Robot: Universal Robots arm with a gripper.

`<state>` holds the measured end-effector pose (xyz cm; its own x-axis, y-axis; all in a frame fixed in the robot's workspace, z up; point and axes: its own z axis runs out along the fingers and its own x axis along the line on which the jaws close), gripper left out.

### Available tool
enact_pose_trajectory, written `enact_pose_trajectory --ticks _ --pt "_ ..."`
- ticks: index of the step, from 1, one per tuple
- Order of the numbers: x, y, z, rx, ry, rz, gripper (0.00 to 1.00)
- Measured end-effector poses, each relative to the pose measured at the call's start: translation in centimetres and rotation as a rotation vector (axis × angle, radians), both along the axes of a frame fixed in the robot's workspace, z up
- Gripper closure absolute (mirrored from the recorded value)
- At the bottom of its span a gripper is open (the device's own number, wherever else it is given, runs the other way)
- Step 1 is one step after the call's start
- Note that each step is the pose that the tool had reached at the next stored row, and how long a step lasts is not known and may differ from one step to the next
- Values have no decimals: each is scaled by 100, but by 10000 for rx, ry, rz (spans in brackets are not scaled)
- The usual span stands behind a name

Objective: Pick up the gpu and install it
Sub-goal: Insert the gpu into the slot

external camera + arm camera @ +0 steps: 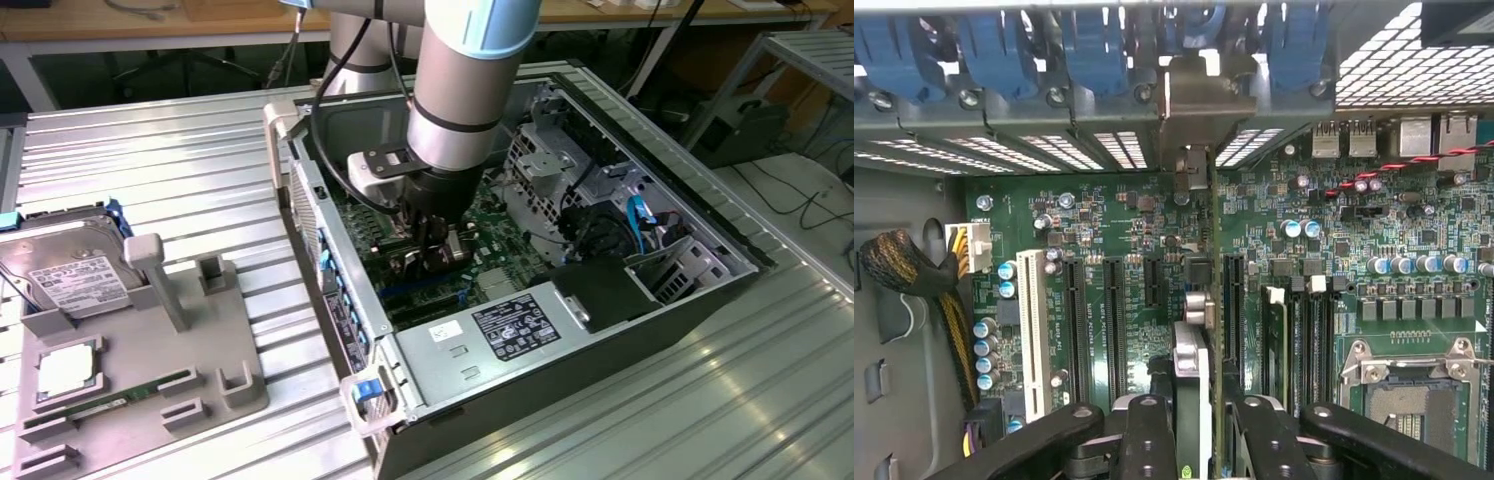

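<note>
The arm reaches down into the open case (561, 250), which lies on its side on the ribbed bench (174, 170). The end effector (434, 262) hangs low over the motherboard (501, 235), near the middle of the case. In the wrist view the end effector (1204, 425) is closed on the gpu (1194, 340), its two black fingers (1144, 435) pressing the card from either side. The gpu stands on edge, seen end-on, with its silvery bracket (1194, 125) at the 12 o'clock end, meeting the rear wall of the case among the slot openings. The card runs along the line of the black expansion slots (1112, 300), between two of them as seen from above; whether its edge is seated in a slot I cannot tell.

On the motherboard, an empty processor socket (1414, 390) lies at about 4 o'clock from the card, and a white slot (1034, 330) at about 9 o'clock.

On the bench toward the exterior view's left stands a grey holder tray (200, 340), well apart from the case. A hard drive (74, 280) sits at its far end, and a memory stick (94, 408) lies near its front edge.
</note>
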<state>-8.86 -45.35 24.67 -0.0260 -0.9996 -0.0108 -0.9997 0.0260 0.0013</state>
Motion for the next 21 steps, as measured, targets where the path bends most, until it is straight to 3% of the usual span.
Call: enact_pose_trajectory --ticks 2,3,4,12,21 --pt "0 0 -2 0 1 1 72" --pt "0 -1 -38 -7 52 2 72" --pt "0 0 -46 -3 62 1 72" --pt "0 2 -20 12 59 0 72" --pt "0 0 -3 -18 62 1 72"
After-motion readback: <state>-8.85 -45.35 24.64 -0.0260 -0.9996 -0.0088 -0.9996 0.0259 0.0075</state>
